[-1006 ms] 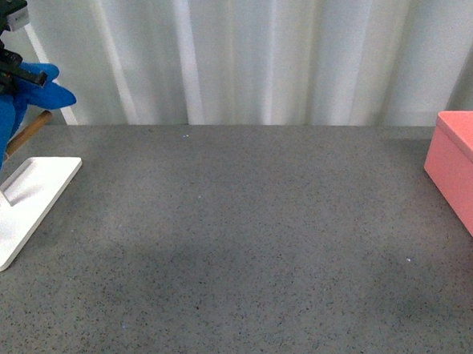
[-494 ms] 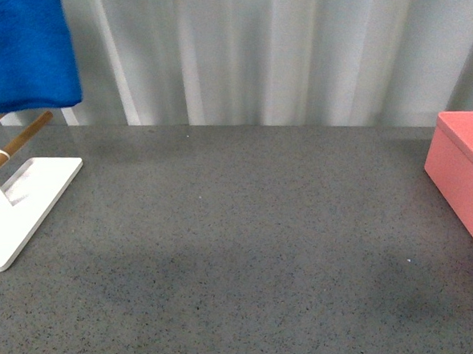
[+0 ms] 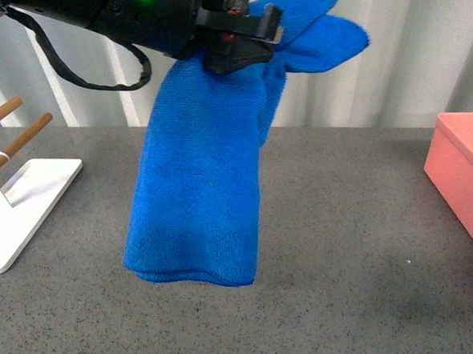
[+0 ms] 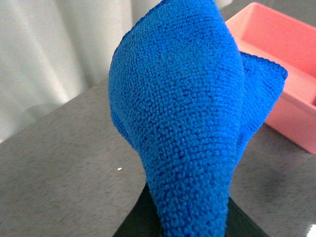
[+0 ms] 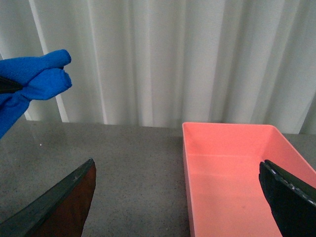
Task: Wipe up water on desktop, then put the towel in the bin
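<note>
My left gripper [image 3: 240,40] is shut on the royal-blue towel [image 3: 204,171] and holds it high over the middle of the dark grey speckled desktop [image 3: 348,298]; the towel hangs down folded, its lower end just above the surface. In the left wrist view the towel [image 4: 187,123] fills the middle and hides the jaws. The salmon-pink bin [image 3: 469,171] stands at the right edge; it is empty in the right wrist view [image 5: 237,173]. My right gripper [image 5: 180,197] is open, its fingers wide apart above the bin's near left wall. No water shows on the desktop.
A flat white tray [image 3: 18,210] with two wooden rods [image 3: 17,138] stands at the far left. Pale curtains [image 3: 375,72] hang behind the desktop's back edge.
My left arm has swung from the far left, over the tray, to the middle of the desktop, carrying the towel with it. The towel now hangs down in front of the camera.
</note>
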Robot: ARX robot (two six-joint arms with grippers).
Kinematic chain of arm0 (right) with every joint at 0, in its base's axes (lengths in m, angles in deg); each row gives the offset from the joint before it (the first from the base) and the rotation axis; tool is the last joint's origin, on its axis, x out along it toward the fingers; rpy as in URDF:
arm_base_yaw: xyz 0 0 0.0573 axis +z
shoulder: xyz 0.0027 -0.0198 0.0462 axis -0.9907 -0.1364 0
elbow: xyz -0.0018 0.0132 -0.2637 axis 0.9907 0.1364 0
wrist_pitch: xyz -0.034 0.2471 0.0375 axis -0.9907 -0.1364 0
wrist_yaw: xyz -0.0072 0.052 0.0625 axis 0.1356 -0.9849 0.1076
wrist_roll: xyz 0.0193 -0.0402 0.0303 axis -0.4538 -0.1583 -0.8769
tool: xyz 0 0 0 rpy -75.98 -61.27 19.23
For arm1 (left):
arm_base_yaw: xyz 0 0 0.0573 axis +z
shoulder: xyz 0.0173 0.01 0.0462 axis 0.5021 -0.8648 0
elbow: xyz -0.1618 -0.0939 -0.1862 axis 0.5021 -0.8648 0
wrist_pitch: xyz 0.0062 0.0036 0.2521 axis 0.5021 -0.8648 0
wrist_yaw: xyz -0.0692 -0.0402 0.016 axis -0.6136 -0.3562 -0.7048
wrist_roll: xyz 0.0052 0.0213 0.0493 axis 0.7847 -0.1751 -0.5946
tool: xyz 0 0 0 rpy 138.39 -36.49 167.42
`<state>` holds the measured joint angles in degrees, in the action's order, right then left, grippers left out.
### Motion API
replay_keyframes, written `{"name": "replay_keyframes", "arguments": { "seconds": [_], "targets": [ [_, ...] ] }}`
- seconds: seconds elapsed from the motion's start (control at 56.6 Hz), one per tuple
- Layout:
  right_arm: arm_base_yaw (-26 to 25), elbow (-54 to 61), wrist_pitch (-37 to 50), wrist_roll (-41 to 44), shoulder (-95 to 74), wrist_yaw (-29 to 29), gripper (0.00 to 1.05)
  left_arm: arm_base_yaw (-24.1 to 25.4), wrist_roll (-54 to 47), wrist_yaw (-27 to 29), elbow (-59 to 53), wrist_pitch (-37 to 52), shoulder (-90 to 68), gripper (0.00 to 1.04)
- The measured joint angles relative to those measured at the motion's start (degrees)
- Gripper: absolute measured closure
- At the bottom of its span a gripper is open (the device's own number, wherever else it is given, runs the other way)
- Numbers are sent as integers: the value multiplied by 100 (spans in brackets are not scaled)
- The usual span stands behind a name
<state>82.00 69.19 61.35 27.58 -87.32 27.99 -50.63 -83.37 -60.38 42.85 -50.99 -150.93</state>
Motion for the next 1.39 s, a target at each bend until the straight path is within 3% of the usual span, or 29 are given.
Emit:
{"name": "replay_keyframes", "arguments": {
  "seconds": [0.141,0.53,0.6,0.671,0.883,1.13,1.395],
  "targets": [
    [0,0,0,0,0,2,7,-299,1119,-470,-39,599,31,97],
    [-4,-2,-7,-15,-4,-33,7,-693,3335,-632,-72,1808,101,97],
    [-275,-192,-446,-382,-393,-994,7,-708,3615,-608,-116,1930,101,97],
    [-485,-376,-52,-634,-1215,-1751,7,-739,3762,-542,-146,1939,101,97],
    [-693,-1412,1663,-935,-3274,-2382,7,-911,3880,-407,-201,1939,98,97],
    [129,-2017,1871,-879,-5495,-2787,7,-1126,3943,-286,-212,1915,101,97],
    [892,-1934,2465,-323,-6408,-2553,7,-1213,3991,-216,-236,1882,136,97]
  ]
}}
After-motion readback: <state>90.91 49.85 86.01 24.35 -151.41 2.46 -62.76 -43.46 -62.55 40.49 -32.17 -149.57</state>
